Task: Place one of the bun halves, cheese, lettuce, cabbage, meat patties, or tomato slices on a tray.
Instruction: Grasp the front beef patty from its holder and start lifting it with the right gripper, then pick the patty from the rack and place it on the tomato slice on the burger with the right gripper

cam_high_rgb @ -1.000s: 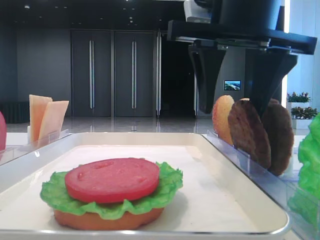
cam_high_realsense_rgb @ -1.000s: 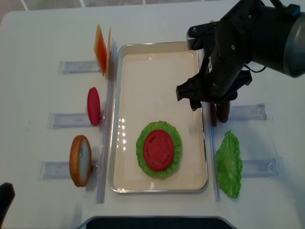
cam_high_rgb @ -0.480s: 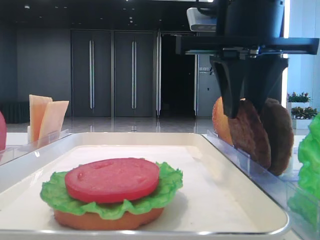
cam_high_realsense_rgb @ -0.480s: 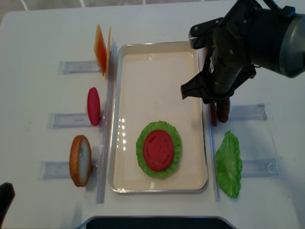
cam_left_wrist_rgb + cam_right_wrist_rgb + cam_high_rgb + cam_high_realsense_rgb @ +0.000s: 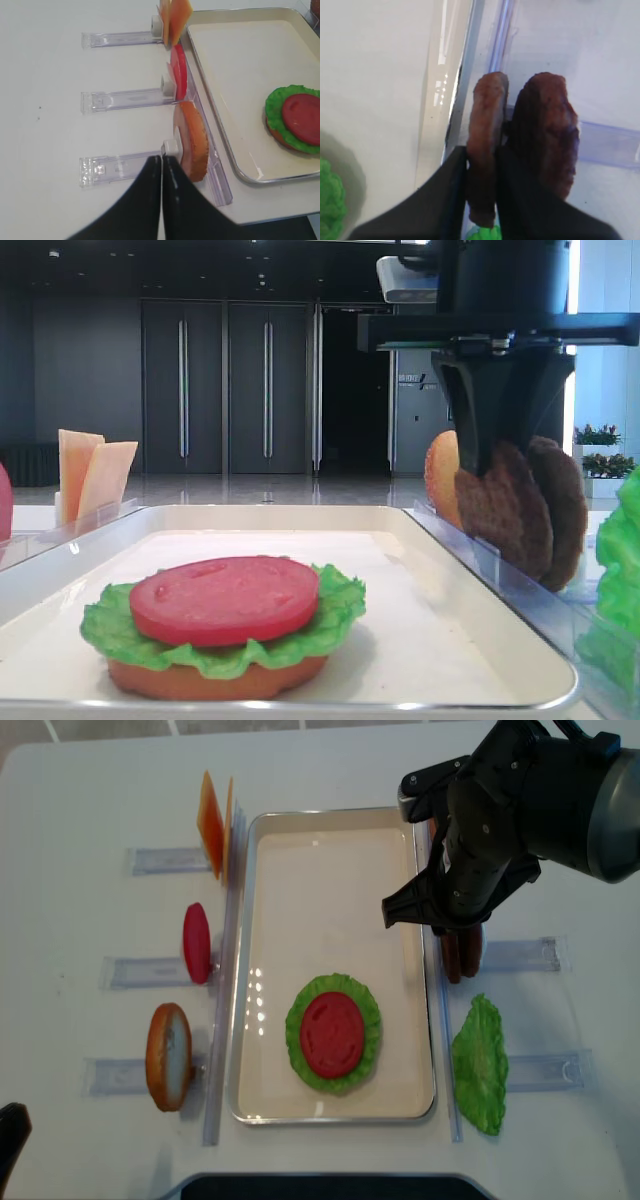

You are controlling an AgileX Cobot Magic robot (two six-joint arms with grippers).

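Right gripper clamped on the nearer meat patty, fingers on both flat faces; the patty stands on edge in the clear rack, which sits outside the tray's right rim. Second patty stands just behind the far finger, touching or nearly so. To do this well: lift straight up until the patty clears the rack slot, watch that the second patty isn't dragged out, then carry it sideways over the rim.

Tray holds one stack toward its near end: bun half at the bottom, lettuce on it, tomato slice on top. Patty should go flat on that stack, I'd say.

Left gripper closed, holding nothing, held high above the table.
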